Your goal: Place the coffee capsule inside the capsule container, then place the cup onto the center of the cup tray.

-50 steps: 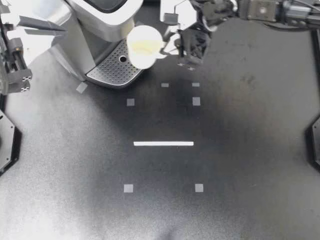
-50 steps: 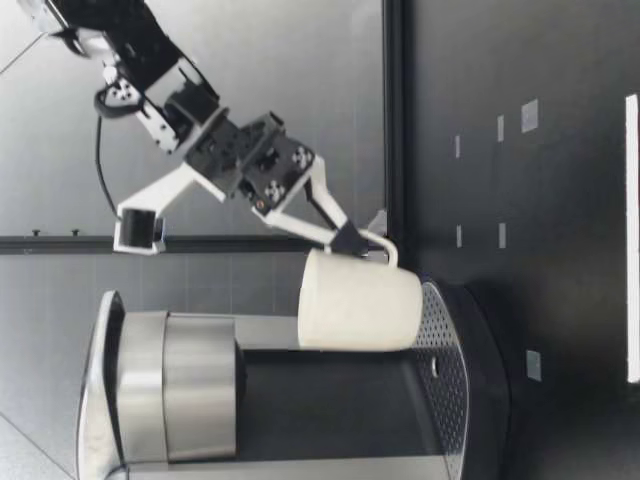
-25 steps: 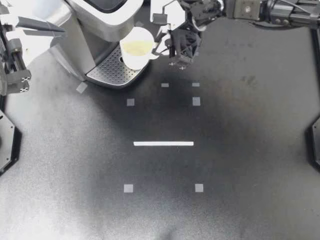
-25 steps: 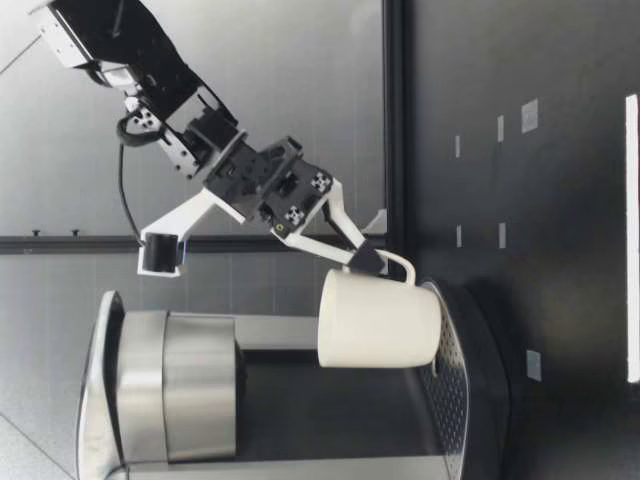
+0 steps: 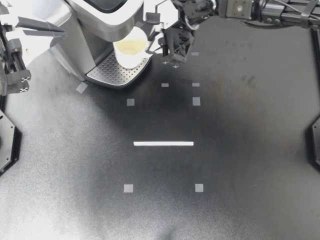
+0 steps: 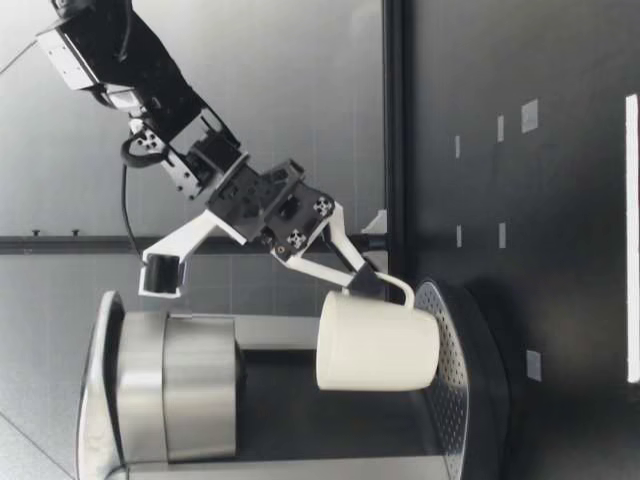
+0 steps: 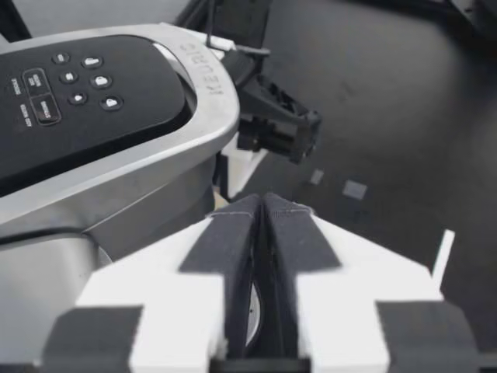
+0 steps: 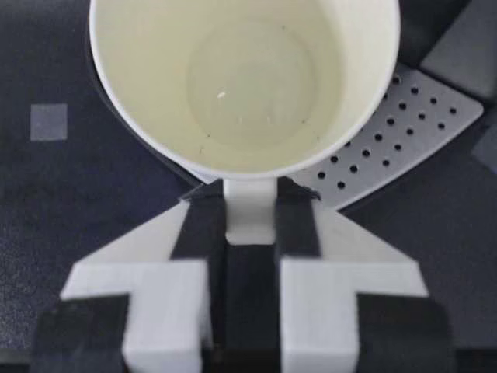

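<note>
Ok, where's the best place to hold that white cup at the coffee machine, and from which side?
Take the white cup by its loop handle, as my right gripper has it: fingers pinching it from both sides, approaching from the side away from the silver coffee machine. The handle points that way; the machine body blocks the other side.

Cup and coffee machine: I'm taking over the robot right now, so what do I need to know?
Right tool: shut on the empty cup, gripping its handle.
Left tool: shut, holding nothing, beside the coffee machine.
The cup is over the cup tray; I cannot tell whether it touches.
No capsule shows in any view, so that step cannot be confirmed.
Left to do: set the cup on the tray's center, then let go.
</note>
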Controlling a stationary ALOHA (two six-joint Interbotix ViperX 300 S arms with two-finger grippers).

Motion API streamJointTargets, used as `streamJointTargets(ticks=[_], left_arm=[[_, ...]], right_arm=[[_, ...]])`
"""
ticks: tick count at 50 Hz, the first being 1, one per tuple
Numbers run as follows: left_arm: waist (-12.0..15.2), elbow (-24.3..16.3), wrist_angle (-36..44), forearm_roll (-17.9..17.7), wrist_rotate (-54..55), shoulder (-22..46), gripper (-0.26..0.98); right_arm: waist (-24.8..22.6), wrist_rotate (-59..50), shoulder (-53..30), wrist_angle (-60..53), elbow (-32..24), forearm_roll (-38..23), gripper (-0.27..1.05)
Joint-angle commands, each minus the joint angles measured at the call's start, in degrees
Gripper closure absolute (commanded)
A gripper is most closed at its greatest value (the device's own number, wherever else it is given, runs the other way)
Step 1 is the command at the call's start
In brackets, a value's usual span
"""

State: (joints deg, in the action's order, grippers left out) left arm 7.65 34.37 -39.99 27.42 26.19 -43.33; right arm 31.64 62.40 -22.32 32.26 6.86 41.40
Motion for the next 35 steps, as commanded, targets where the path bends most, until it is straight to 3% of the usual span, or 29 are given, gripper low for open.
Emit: streamJointTargets(ticks=[1, 20, 35], left_arm=[[-0.1, -0.6, 0.4, 0.2, 0.0, -0.2, 0.55], [0.0, -0.4, 0.5, 0.2, 0.1, -0.2, 0.55], [-0.1, -0.2, 0.5, 0.2, 0.2, -0.2, 0.55]], right_arm=[[-0.4, 0.0, 0.9, 0.0, -1.9, 0.2, 0.79], [-0.6, 0.0, 0.4, 0.0, -2.9, 0.3, 0.75], [-1.0, 0.0, 0.0, 0.0, -3.1, 0.3, 0.44]])
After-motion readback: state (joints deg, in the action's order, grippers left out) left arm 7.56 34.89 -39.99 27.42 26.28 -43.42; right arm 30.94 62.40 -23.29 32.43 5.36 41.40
